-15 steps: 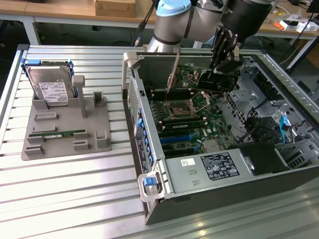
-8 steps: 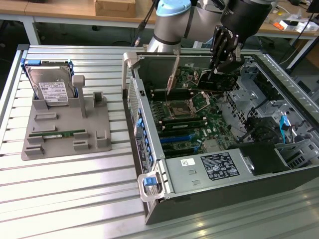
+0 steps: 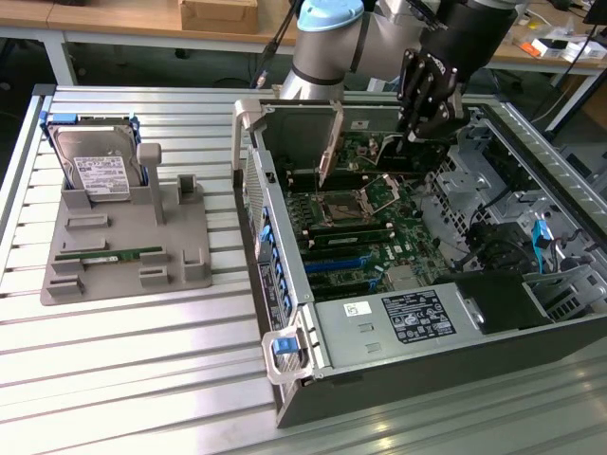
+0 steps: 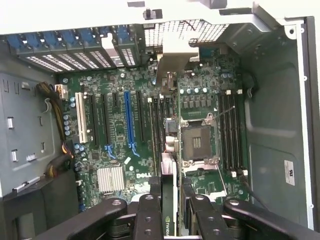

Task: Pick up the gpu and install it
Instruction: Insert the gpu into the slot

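Gpu point(image 4: 169, 197) held on edge inside the case point(image 3: 277, 237), over the board point(image 4: 115, 145), running along the slots just beside the socket point(image 4: 197, 142). Pinched near its free end by the gripper point(image 3: 413, 128), one of the fingers point(image 4: 150, 210) on each face, jaws part-way closed and stopped by the card's thickness. Kept edge-down, most likely so that the connector edge faces a slot and the bracket point(image 3: 329, 142) lines up with the openings in the case's rear wall. Gripped at the end away from the bracket, which leaves that end free to meet the wall. Cannot tell whether seated in the slot or just above it.

Arm point(image 3: 327, 47) reaches in from the far side of the case, wrist turned down so that the fingers point at the board and the wrist camera looks straight onto it.

Well apart, on the exterior view's left, a grey tray point(image 3: 123, 280) with the hard drive point(image 3: 95, 166) propped upright and the memory stick point(image 3: 109, 254) lying flat, each in a shaped seat, probably to fix its spot for pickup.
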Available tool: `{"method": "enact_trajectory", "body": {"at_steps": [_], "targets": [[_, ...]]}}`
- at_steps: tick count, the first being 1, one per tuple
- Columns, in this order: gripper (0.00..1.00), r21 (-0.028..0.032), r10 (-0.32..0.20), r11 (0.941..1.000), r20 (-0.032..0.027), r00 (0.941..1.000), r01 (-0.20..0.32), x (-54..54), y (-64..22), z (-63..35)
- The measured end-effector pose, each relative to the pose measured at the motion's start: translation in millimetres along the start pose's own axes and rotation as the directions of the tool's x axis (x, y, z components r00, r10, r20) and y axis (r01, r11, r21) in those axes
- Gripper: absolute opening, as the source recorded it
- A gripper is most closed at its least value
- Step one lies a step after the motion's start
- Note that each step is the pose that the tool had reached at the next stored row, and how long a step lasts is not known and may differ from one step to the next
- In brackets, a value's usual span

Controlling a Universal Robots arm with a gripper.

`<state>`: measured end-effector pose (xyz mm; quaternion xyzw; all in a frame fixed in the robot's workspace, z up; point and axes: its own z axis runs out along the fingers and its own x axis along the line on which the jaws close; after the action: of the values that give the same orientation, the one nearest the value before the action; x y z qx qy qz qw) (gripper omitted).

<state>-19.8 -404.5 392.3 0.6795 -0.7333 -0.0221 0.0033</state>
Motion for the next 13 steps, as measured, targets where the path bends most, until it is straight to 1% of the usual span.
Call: {"method": "enact_trajectory", "body": {"at_steps": [2,3,7,13], "targets": [[0.27,-0.0006,-0.021,0.9998,-0.0008,0.9998,0.021,0.0,0.0,0.1],[0.27,-0.0011,-0.043,0.9991,-0.0016,0.9991,0.043,0.0,0.0,0.2],[0.27,-0.0017,-0.065,0.9979,-0.0023,0.9979,0.065,0.0,0.0,0.4],[0.27,-0.0035,-0.128,0.9918,-0.0050,0.9918,0.128,0.0,0.0,0.7]]}}
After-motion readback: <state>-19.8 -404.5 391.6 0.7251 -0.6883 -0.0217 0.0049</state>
